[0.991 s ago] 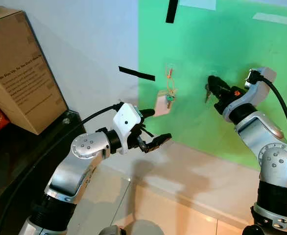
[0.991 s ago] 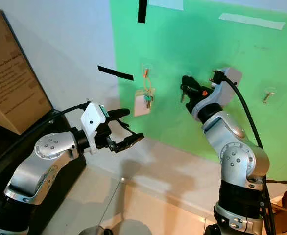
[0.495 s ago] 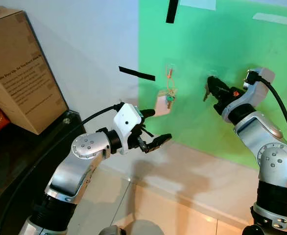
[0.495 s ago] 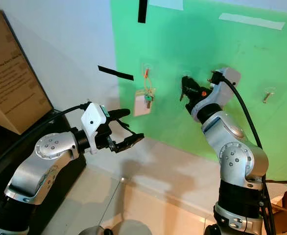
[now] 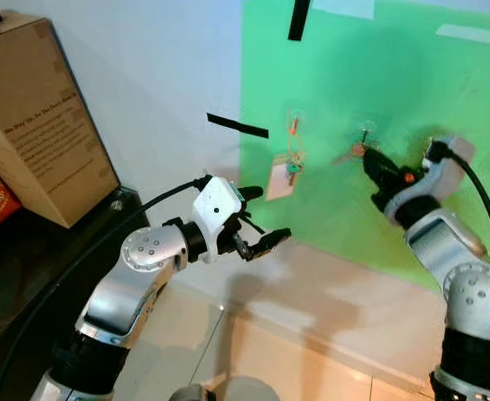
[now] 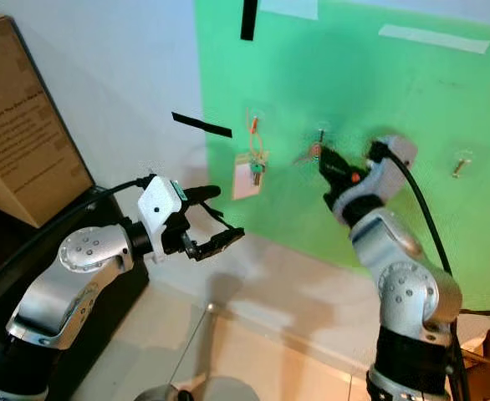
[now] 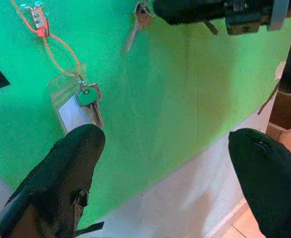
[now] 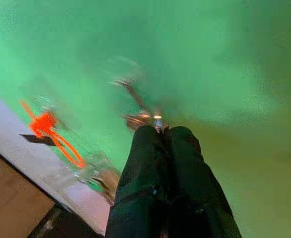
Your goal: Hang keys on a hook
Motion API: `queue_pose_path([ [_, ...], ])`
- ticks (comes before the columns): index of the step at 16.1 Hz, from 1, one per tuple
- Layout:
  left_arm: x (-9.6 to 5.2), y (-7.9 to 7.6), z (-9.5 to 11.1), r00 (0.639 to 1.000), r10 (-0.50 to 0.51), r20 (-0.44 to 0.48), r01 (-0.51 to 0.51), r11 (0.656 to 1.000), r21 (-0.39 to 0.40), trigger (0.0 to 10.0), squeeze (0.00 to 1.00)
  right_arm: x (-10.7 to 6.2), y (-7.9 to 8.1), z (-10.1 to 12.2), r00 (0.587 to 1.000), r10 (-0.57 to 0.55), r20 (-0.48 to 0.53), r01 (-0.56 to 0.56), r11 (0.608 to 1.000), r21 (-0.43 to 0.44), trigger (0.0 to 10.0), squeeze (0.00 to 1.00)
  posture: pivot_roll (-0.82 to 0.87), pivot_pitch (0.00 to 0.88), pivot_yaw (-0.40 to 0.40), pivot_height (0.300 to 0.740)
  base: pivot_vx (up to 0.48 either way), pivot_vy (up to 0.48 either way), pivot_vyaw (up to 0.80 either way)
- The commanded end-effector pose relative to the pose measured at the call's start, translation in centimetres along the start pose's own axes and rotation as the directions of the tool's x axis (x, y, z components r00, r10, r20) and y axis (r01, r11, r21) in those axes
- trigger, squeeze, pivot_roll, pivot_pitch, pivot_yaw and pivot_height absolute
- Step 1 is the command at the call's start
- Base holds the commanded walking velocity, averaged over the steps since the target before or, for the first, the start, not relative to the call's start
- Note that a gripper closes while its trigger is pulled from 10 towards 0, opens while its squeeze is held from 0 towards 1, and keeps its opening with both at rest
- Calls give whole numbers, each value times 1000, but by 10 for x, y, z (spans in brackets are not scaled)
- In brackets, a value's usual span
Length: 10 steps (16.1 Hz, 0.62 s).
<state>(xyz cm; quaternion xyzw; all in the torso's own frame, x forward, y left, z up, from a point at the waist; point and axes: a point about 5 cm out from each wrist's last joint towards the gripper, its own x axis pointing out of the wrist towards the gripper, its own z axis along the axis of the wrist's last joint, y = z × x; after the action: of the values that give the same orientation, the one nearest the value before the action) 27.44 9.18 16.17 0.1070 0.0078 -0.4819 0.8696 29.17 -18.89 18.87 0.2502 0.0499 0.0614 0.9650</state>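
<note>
Two grippers: both were raised before the green board (image 5: 412,100).
Right gripper (image 5: 372,163): clenched on keys (image 5: 349,153) at the hook (image 5: 366,129).
Left gripper (image 5: 266,217): fingers spread, holding nothing.

— What carries the things here?

— A green board (image 5: 395,109) on the wall. A clear hook (image 5: 294,118) on it holds an orange cord (image 7: 56,47) with a clear tag (image 5: 279,177) and a green-capped key (image 7: 88,97) hanging flat against the board.

— Anything else on the board?

— To the right of that hook, a second hook (image 5: 366,129) with a blurred key (image 7: 134,27) at it. Farther right, a third hook (image 6: 460,160). Black tape (image 5: 298,18) is stuck above the first hook.

— And left of the board?

— A cardboard box (image 5: 36,125) stands on a dark shelf (image 5: 28,267).
</note>
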Motion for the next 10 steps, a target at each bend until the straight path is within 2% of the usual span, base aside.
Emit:
queue_pose_path([
  [1,1,0,4,1000,-2,8,2,1000,30,10000,0,-3,-4,0,1000,-30,-8,30,1000,3,10000,0,-77,0,17,740,0,0,0],
  [9,1,1,5,1000,5,12,-5,999,36,10000,0,-1,2,-1,1000,-4,-11,4,1000,0,10000,0,-70,0,14,740,0,0,0],
  [10,2,1,6,1000,3,15,-3,999,34,10000,0,0,3,0,1000,6,-10,-6,1000,3,10000,165,-70,0,14,740,0,0,0],
])
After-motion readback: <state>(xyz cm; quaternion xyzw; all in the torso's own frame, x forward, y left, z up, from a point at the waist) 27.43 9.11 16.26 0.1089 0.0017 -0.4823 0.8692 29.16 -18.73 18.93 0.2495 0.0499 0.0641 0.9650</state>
